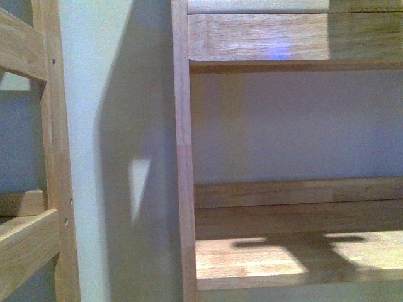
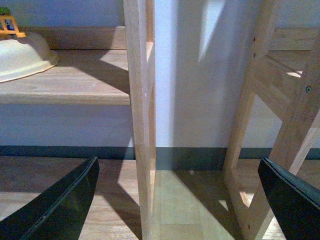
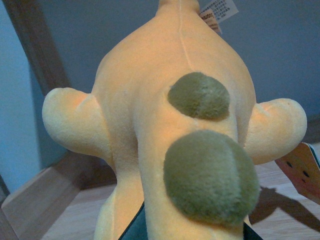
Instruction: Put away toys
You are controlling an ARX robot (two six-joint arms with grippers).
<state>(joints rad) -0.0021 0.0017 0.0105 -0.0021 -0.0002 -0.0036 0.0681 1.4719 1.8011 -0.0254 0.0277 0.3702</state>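
The plush animal (image 3: 150, 115), orange-yellow with two olive-green spots, fills the right wrist view. It hangs over a wooden shelf board (image 3: 280, 210) in front of a blue-grey wall. My right gripper (image 3: 192, 234) is shut on it; only dark finger edges (image 3: 134, 231) show beneath the fabric. My left gripper (image 2: 172, 200) is open and empty, its two black fingers (image 2: 55, 210) wide apart low above the wooden floor, facing a shelf upright (image 2: 140, 125). The front view shows neither arm nor the plush.
A wooden shelf unit (image 1: 184, 157) stands ahead, its lower board (image 1: 296, 258) carrying a shadow. A slatted wooden frame (image 1: 50, 157) stands left. A cream bowl (image 2: 22, 55) sits on a low shelf. Paper tags (image 3: 217, 12) hang from the plush.
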